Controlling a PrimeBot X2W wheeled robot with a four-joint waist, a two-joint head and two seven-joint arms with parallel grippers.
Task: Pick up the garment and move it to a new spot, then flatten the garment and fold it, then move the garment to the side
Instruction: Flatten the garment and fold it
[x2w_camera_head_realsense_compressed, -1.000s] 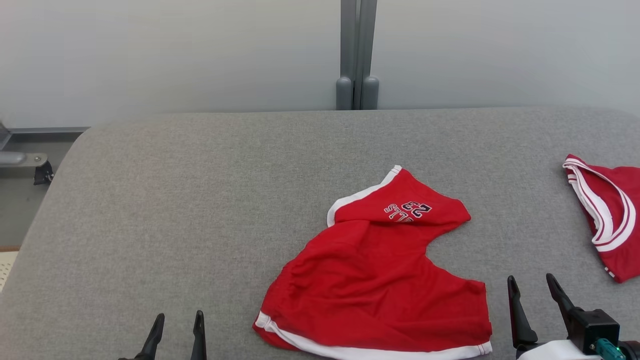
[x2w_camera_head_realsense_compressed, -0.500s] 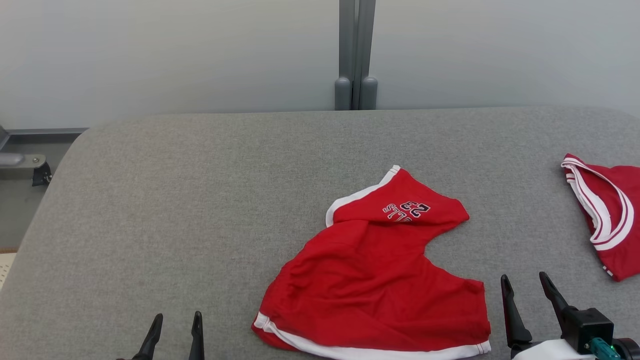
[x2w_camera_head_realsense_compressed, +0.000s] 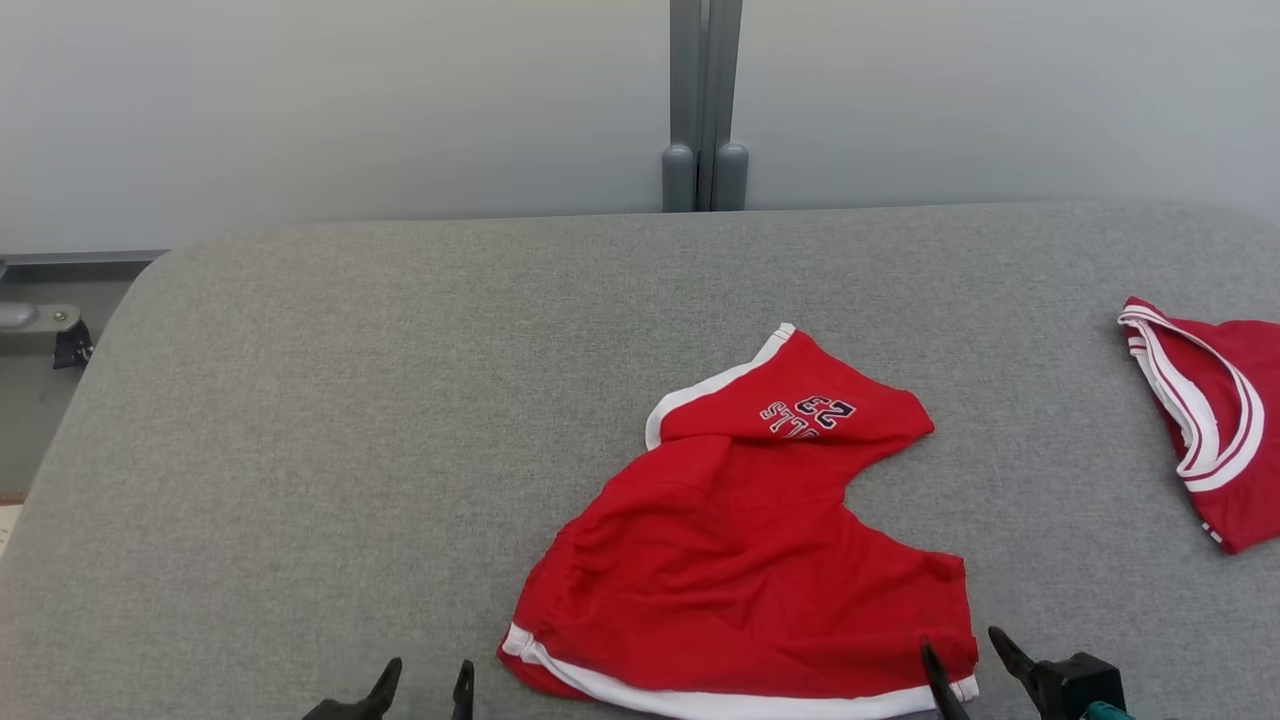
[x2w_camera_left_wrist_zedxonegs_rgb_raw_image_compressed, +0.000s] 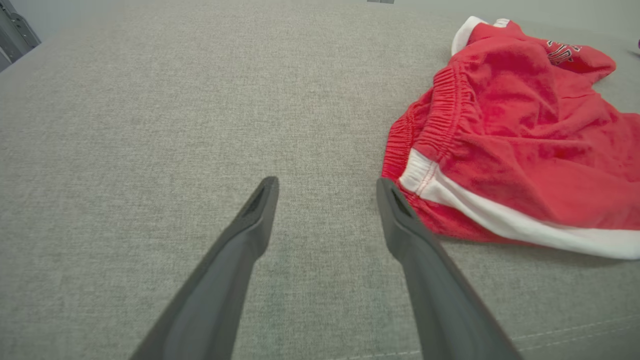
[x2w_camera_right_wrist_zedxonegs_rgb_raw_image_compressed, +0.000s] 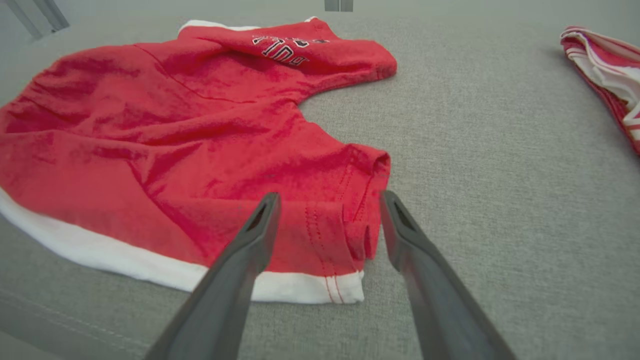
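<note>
Head view: red shorts (x2w_camera_head_realsense_compressed: 760, 560) lie crumpled at five o'clock on the desk (x2w_camera_head_realsense_compressed: 300, 400). Both the left claw (x2w_camera_head_realsense_compressed: 430, 665) and right claw (x2w_camera_head_realsense_compressed: 960, 642) gape wide, empty. Soft, light cloth, likely floppy; pinch the near white-banded corners.

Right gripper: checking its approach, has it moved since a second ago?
Yes. The dark two-fingered right gripper shifted left in the head view, from beside the red white-trimmed shorts to straddling their near right corner.

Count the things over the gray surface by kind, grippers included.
Red garments: 2 (shorts, other garment at the right edge)
Grippers: 2 (left gripper, right gripper), both open
Total: 4
</note>
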